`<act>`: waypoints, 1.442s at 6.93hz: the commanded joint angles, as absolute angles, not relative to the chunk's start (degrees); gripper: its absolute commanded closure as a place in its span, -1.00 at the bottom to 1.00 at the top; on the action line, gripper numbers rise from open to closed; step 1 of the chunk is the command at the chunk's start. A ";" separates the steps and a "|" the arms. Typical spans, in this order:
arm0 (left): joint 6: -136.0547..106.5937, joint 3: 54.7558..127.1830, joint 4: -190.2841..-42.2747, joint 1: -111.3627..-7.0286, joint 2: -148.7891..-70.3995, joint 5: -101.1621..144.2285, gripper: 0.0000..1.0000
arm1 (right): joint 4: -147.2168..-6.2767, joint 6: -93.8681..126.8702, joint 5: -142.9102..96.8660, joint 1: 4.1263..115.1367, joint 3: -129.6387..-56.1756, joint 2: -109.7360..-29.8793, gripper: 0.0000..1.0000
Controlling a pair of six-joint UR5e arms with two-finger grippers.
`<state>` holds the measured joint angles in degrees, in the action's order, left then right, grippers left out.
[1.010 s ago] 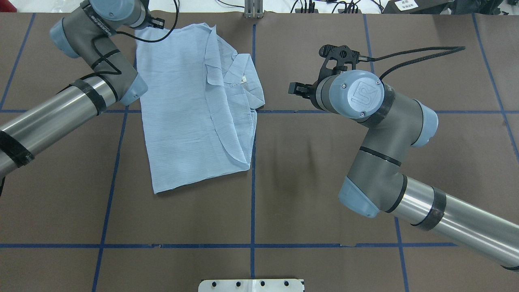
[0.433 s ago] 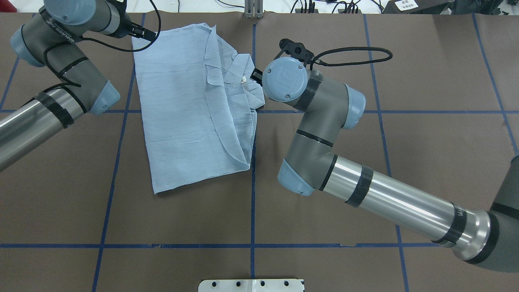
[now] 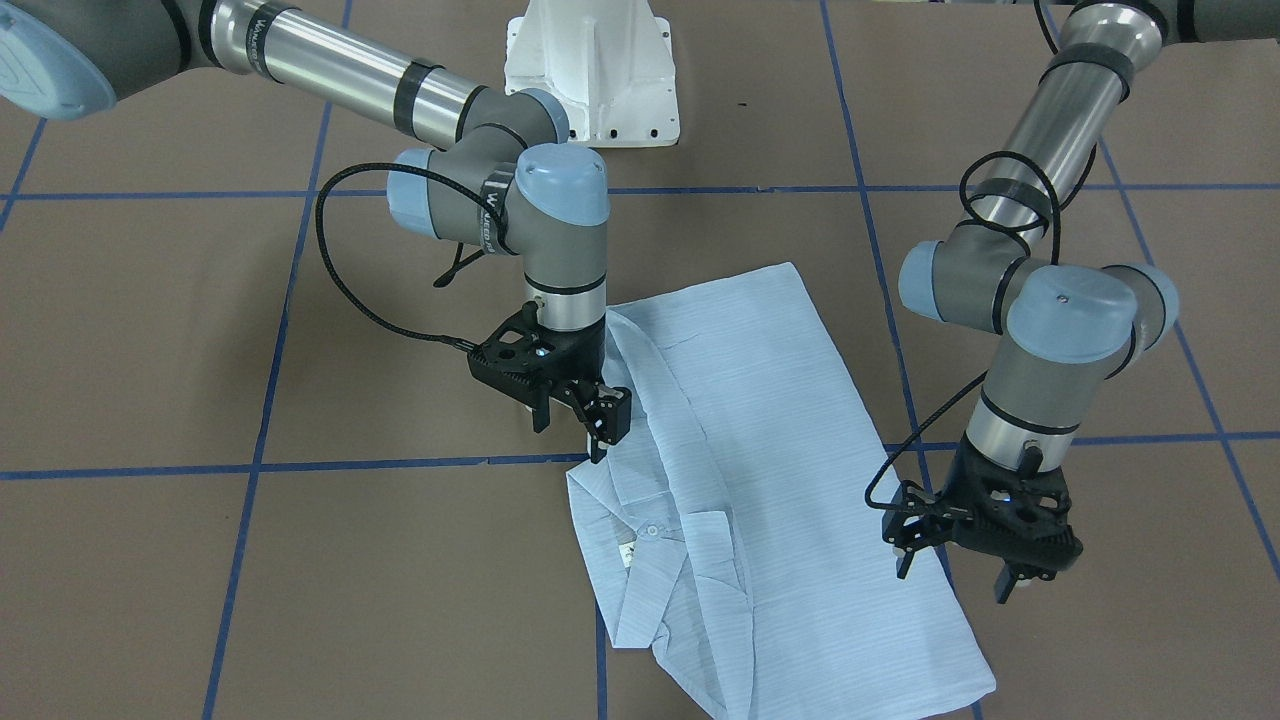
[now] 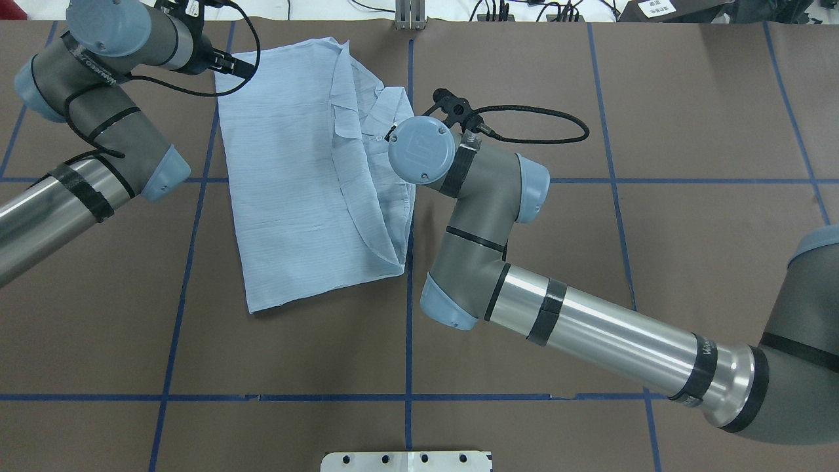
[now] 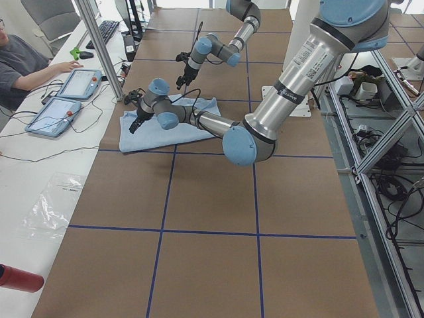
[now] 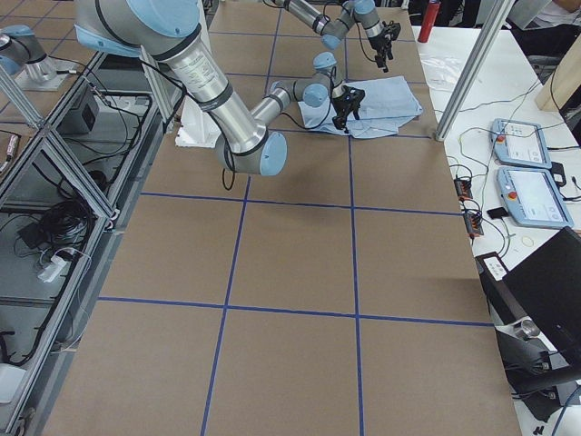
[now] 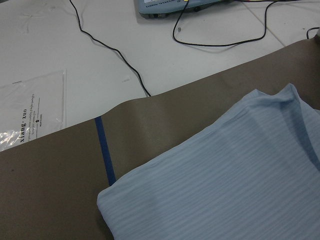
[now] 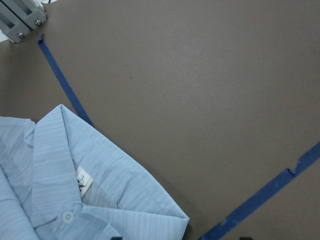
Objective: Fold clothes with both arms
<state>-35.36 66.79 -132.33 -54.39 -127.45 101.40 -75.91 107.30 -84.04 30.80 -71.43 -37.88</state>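
right pincer [image 3: 577, 418] has swung onto the shirt [image 3: 760, 420] by its collar [image 3: 615, 515], spread to grip; left pincer [image 3: 955, 575], also spread, hovers at the opposite edge.

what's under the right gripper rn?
Shirt collar edge with neck label and a button, plus bare table. Right gripper jaws open; overhead, the wrist hides whether they touch cloth.
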 commanded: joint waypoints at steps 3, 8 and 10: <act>-35.59 67.41 -132.36 -54.05 -126.56 101.34 -1.00 | -67.66 108.63 -79.91 30.06 -62.45 -34.81 -0.33; -35.51 68.38 -132.36 -54.05 -125.77 101.34 -1.00 | -66.45 108.54 -79.28 29.97 -59.33 -34.01 0.28; -35.51 68.38 -132.36 -53.96 -125.68 101.34 -1.00 | -66.53 108.28 -79.28 29.71 -59.59 -34.01 1.00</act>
